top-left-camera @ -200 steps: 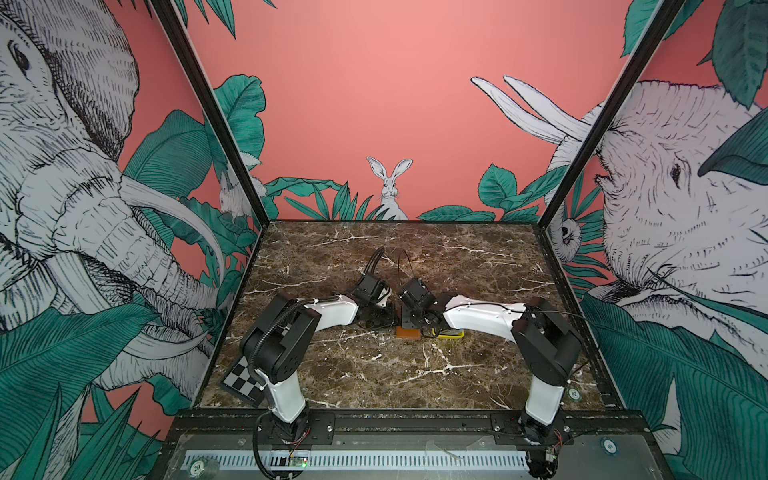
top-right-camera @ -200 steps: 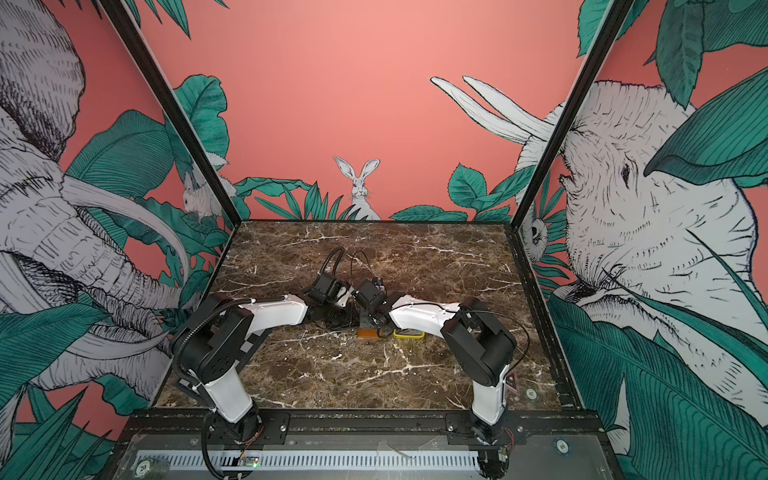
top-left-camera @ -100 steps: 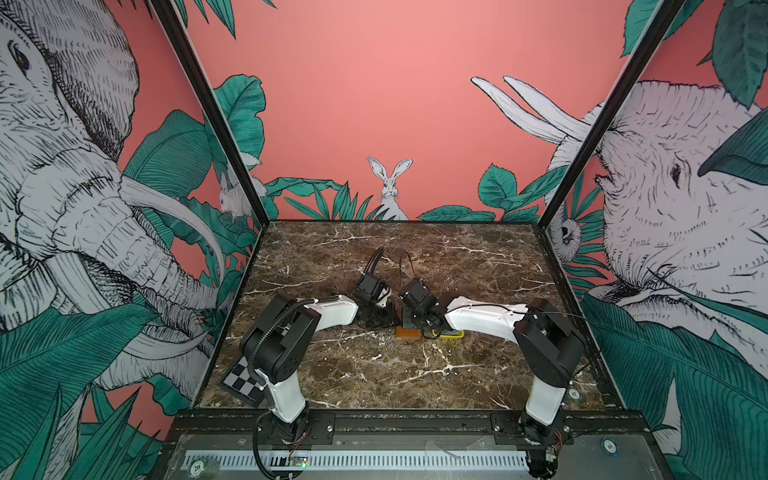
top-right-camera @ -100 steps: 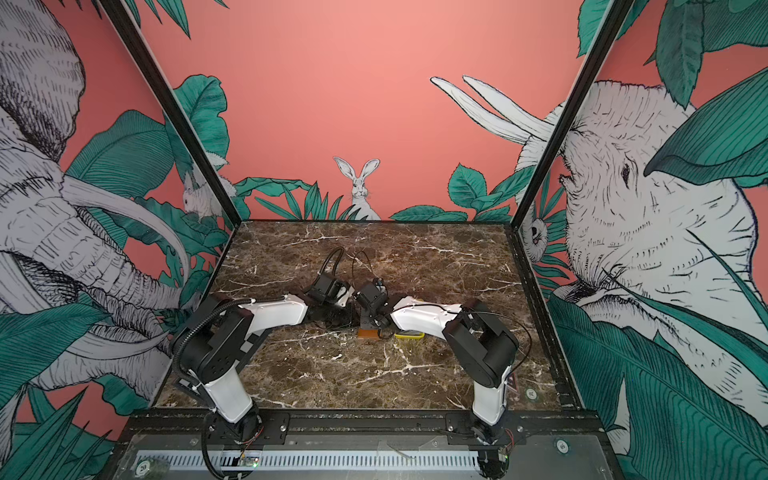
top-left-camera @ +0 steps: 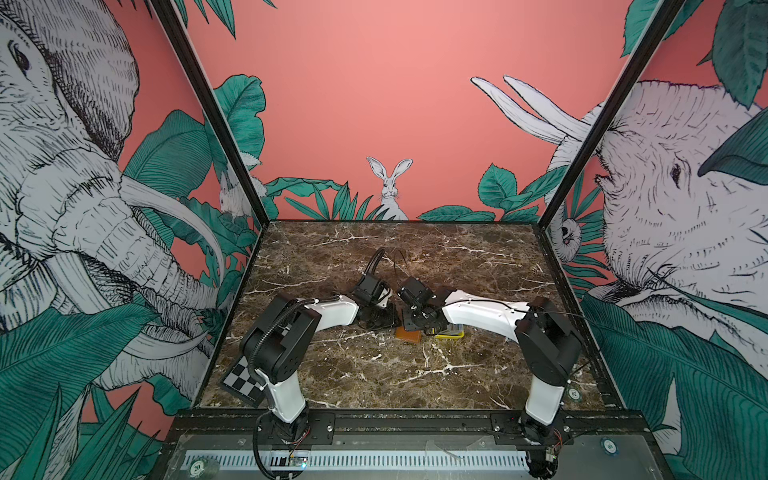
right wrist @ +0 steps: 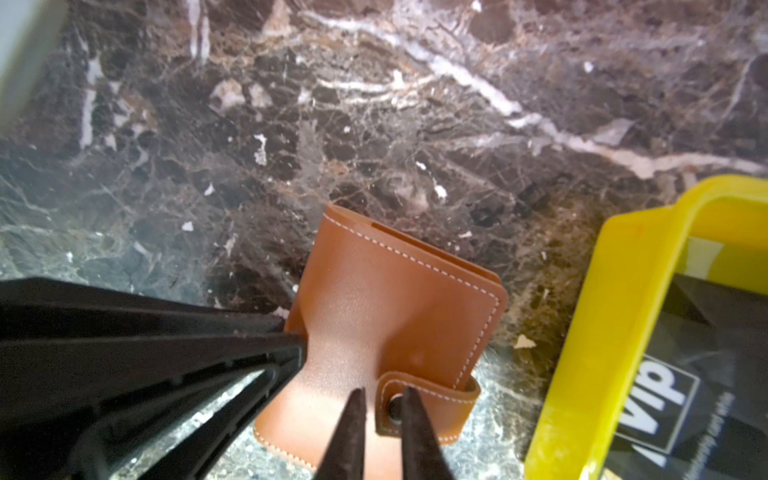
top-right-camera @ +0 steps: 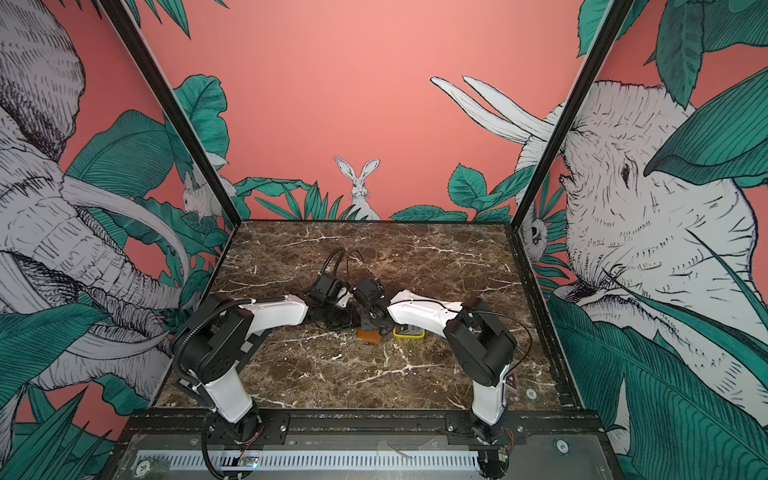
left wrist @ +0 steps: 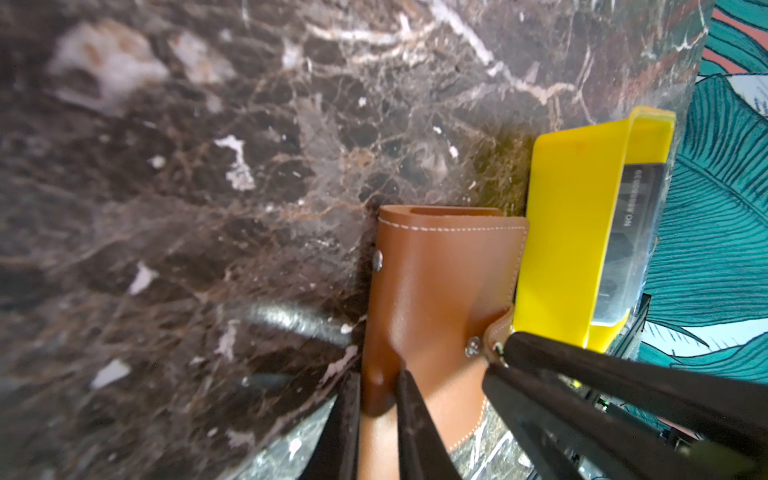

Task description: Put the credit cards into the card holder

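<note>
step 1 of 2: card holder to be opened (tab off its stud, cover still folded over, on the marble beside yellow tray) | left gripper: clamped on the edge opposite the snap tab | right gripper: jaws narrow, astride tab, grip cannot be told | credit cards: in tray | next: cover to be opened

Right pincer eased slightly apart at card holder tab.

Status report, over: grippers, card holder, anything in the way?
Left gripper clamped on card holder edge. Right gripper slightly open over the snap tab. Holder unsnapped, cover still folded over; credit cards in yellow tray close beside it.
</note>
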Motion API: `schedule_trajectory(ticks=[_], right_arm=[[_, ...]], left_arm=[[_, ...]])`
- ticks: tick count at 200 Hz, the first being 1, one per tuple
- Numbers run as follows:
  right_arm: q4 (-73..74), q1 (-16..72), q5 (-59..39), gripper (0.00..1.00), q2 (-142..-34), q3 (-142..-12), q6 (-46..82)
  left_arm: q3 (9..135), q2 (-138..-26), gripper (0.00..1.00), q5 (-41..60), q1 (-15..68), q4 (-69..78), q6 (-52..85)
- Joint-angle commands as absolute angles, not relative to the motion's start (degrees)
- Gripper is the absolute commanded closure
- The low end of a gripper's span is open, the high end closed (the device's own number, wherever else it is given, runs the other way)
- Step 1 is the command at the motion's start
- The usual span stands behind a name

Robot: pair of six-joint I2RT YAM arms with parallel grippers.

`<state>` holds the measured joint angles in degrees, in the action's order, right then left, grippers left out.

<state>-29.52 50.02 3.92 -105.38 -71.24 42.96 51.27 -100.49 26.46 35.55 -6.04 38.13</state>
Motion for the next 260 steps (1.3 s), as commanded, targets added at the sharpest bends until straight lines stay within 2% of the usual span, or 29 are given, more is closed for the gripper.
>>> schedule_trajectory(ticks=[1, 35, 62, 146, 185, 260], right_arm=[[-31.65, 50.02, 4.01, 0.77, -105.72, -72.94, 41.84], [-31.03, 49.33, 2.63, 0.71, -105.08, -73.38, 41.40], [-30.76, 48.70, 2.29, 0.70, -104.19, -72.88, 41.10], [-25.87, 46.98, -0.83, 0.83, -98.02, -66.16, 40.82], [-22.54, 46.08, -3.30, 0.84, -96.33, -62.87, 41.84], [-21.53, 45.04, -5.44, 0.86, -99.88, -63.31, 42.02]], left_arm=[[51.33, -100.07, 0.82, 25.84, 35.86, -8.28, 37.79], [51.33, -99.89, 0.82, 25.75, 35.86, -8.53, 37.67], [51.31, -100.03, 0.82, 25.75, 35.95, -8.53, 37.71], [51.68, -99.94, 0.83, 25.75, 36.03, -8.81, 37.57], [51.63, -99.85, 0.83, 25.68, 35.98, -8.96, 37.52], [51.88, -100.06, 0.83, 25.84, 36.21, -9.03, 37.44]])
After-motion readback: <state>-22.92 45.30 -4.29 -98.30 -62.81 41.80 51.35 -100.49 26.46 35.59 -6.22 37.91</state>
